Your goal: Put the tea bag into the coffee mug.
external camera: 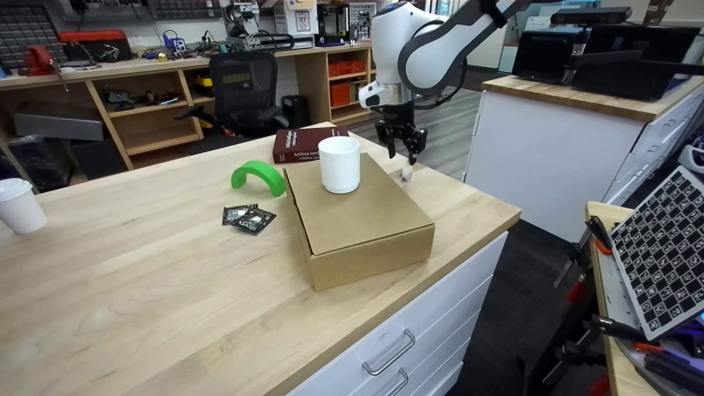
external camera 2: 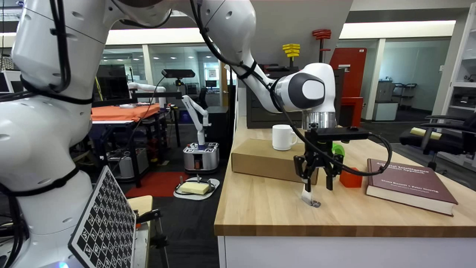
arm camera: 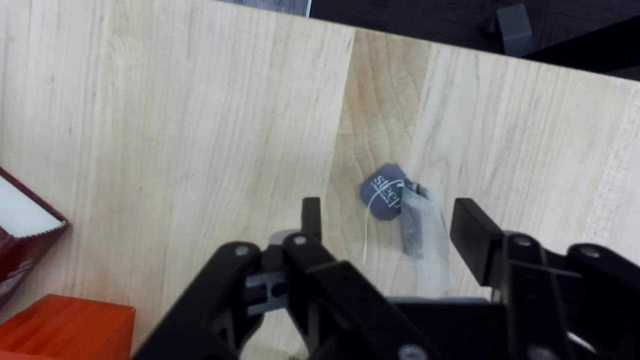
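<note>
The tea bag [arm camera: 425, 240] stands up from the table, whitish and see-through, with a dark blue tag and a thin string. It also shows small in both exterior views [external camera: 406, 174] [external camera 2: 307, 196]. My gripper [arm camera: 385, 225] is open above the tea bag. In the wrist view the bag appears between the fingers, nearer the right one; its upper end is hidden by the gripper. In both exterior views the gripper [external camera: 402, 156] [external camera 2: 318, 184] points down, close over the table. The white coffee mug [external camera: 340, 165] stands upright on a cardboard box; it also shows in an exterior view [external camera 2: 282, 137].
The cardboard box [external camera: 363, 220] stands beside the gripper. A maroon book [external camera 2: 409, 184] and an orange block [external camera 2: 350, 179] lie near it. A green arch [external camera: 258, 171], dark packets [external camera: 250, 217] and a smaller white cup [external camera: 21, 208] are farther along. The table edge [arm camera: 450, 50] is close.
</note>
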`<state>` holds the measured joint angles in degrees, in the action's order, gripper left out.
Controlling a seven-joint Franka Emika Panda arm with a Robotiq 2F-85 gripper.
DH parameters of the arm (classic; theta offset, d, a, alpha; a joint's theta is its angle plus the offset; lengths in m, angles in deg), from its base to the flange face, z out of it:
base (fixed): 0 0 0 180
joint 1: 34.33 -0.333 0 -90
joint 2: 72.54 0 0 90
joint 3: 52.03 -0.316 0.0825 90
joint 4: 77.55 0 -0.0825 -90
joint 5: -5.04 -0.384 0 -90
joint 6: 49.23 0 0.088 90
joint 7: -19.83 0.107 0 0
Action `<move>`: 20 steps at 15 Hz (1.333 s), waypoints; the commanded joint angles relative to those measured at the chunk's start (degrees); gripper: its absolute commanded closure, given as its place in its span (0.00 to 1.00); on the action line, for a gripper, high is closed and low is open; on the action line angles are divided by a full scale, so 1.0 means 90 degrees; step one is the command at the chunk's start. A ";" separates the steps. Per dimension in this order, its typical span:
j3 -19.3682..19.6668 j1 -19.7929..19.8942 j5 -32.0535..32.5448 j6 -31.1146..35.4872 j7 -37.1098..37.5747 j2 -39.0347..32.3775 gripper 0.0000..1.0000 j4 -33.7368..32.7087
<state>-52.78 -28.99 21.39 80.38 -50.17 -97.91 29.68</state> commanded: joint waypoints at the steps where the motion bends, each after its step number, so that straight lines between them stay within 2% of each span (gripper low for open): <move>1: 0.0013 0.0082 -0.0054 0.0086 -0.0153 -0.0105 0.62 -0.0245; 6: 0.0021 0.0130 -0.0171 0.0007 -0.0175 -0.0087 0.93 -0.0323; 10: 0.0052 0.0150 -0.0231 0.0015 -0.0149 -0.0084 1.00 -0.0300; 14: 0.0089 0.0142 -0.0247 0.0011 -0.0118 -0.0056 0.94 -0.0258; 18: 0.0152 0.0094 -0.0172 0.0058 0.0042 -0.0007 0.97 -0.0168; 19: 0.0177 0.0073 -0.0124 0.0078 0.0089 -0.0024 0.71 -0.0165; 20: 0.0172 0.0061 -0.0143 0.0040 0.0116 -0.0042 0.71 -0.0174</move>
<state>-51.26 -28.83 20.03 80.36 -50.03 -98.48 27.60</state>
